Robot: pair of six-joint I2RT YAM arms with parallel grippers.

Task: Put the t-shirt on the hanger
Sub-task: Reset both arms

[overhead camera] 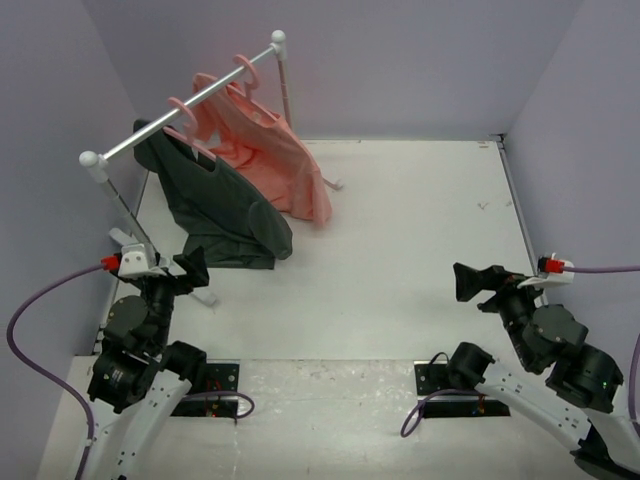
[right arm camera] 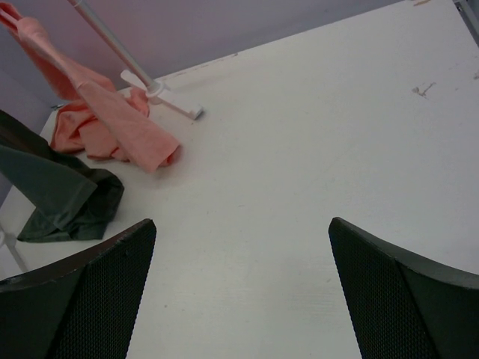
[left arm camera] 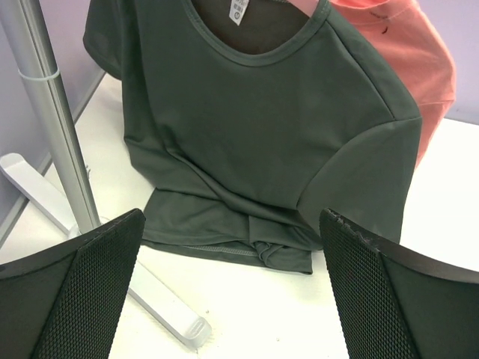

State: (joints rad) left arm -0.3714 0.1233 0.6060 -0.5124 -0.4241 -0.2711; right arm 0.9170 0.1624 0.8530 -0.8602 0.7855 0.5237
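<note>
The worktop (overhead camera: 420, 230) is a flat, matt white board with a few small scuffs toward its far-right corner. Smooth pale lilac walls (overhead camera: 400, 60) close it in on 3 sides. A garment rack stands across the far-left corner. Its silver metal rail (overhead camera: 190, 100) is a straight round tube with white ball caps, and flat white feet (left arm camera: 150, 299) rest on the board.

The t-shirt (overhead camera: 225, 205) hangs from that rail at its left end, over the left edge of the worktop. It is soft charcoal-grey knit with a round ribbed neck and short sleeves, and a small pale label (left arm camera: 237, 11) shows inside the collar. The thin salmon-pink plastic hanger (overhead camera: 192, 143) shows at the neck, its curved hook over the rail. The shirt's hem reaches the board and bunches there in folds. Just beside it on the rail, toward the far edge, hangs a salmon-pink garment (overhead camera: 275, 150), its lower part also crumpled on the surface.

The left gripper (overhead camera: 195, 268) sits near the left edge, facing the shirt's hem. Its 2 black, mesh-textured fingers (left arm camera: 90, 284) are spread wide with nothing between them. The right gripper (overhead camera: 465, 282) is well apart from the rack, near the right edge over bare board. Its fingers (right arm camera: 404, 292) are likewise parted and hold nothing.
</note>
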